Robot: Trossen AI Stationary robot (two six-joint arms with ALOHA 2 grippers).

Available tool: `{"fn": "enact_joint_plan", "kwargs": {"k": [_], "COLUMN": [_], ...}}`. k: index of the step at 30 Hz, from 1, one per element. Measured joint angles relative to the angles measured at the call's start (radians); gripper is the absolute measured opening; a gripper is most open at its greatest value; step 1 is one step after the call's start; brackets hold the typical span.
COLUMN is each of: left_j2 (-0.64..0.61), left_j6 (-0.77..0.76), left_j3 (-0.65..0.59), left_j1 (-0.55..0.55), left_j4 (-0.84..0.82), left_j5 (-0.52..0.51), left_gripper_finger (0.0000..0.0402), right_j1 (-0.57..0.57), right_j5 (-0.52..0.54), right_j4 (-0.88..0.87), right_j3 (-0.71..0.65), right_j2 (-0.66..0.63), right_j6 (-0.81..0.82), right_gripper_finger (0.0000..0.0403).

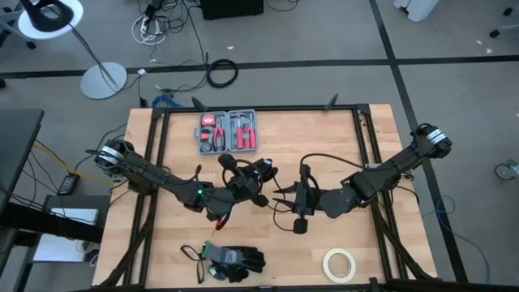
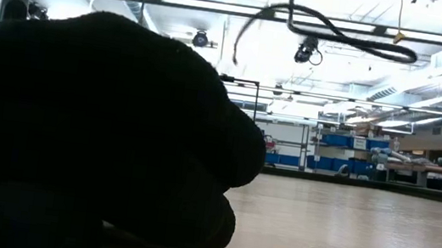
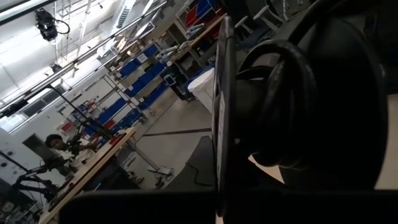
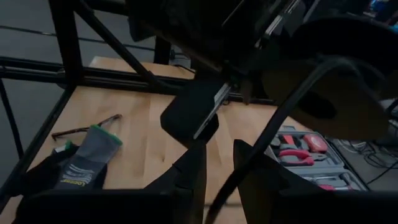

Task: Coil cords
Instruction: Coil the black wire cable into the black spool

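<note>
The thin black cord (image 1: pixel 324 159) runs in loose arcs above the middle of the table. One end is wound on a round disc-like coil (image 3: pixel 292 93) right in front of my left gripper (image 1: pixel 247 188), which is shut. My right gripper (image 4: pixel 217 162) faces it a short way to the right, raised off the table and tipped a little downward, part open around a strand of the cord (image 4: pixel 292 99) that leads up to the coil (image 4: pixel 339 81). In the low view a loop of cord (image 2: pixel 335 35) hangs high overhead. My left gripper holds the coil lifted clear of the table, the disc's edge (image 3: pixel 222 124) standing upright before the camera. Its fingers are hidden in the dark, so which part they have cannot be told. My right gripper has a single strand of the cord (image 4: pixel 229 186) between its two fingers (image 4: pixel 189 177), which lie across it. The strand rises slanting from the fingers to the coil, clear of the table.
A grey tool case (image 1: pixel 229 131) lies at the far middle. Black gloves (image 1: pixel 235 261) lie at the near edge and block most of the low view (image 2: pixel 92 124). A roll of tape (image 1: pixel 339 264) lies near right. Black frame bars (image 4: pixel 68 50) border the table.
</note>
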Motion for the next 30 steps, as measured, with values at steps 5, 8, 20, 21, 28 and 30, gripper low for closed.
{"fn": "enact_joint_plan", "kwargs": {"k": [5, 8, 20, 21, 28, 30], "left_j2": [0.000, 0.000, 0.000, 0.000, 0.000, 0.000], "left_j6": [0.000, 0.000, 0.002, 0.002, 0.002, 0.002], "left_j3": [0.000, 0.000, 0.000, 0.000, 0.000, 0.000], "left_j1": [0.000, 0.000, 0.000, 0.000, 0.000, 0.000], "left_j4": [0.000, 0.000, 0.000, 0.000, 0.000, 0.000], "left_j5": [0.000, 0.000, 0.002, 0.002, 0.002, 0.002], "left_gripper_finger": [0.0000, 0.0000, 0.0000, 0.0000, 0.0000, 0.0000], "right_j1": [0.004, 0.005, -0.009, -0.013, -0.029, -0.032], "right_j5": [-0.001, -0.004, -0.006, -0.006, -0.030, -0.034], "right_j4": [-0.029, -0.036, -0.085, -0.087, -0.107, -0.112], "right_j3": [0.020, 0.030, 0.031, 0.031, 0.031, 0.031], "right_j2": [0.000, 0.000, -0.001, -0.001, -0.028, -0.041], "right_j6": [0.005, 0.005, 0.047, 0.051, 0.058, 0.064], "right_gripper_finger": [0.0077, 0.0077, 0.0077, 0.0077, 0.0077, 0.0077]}}
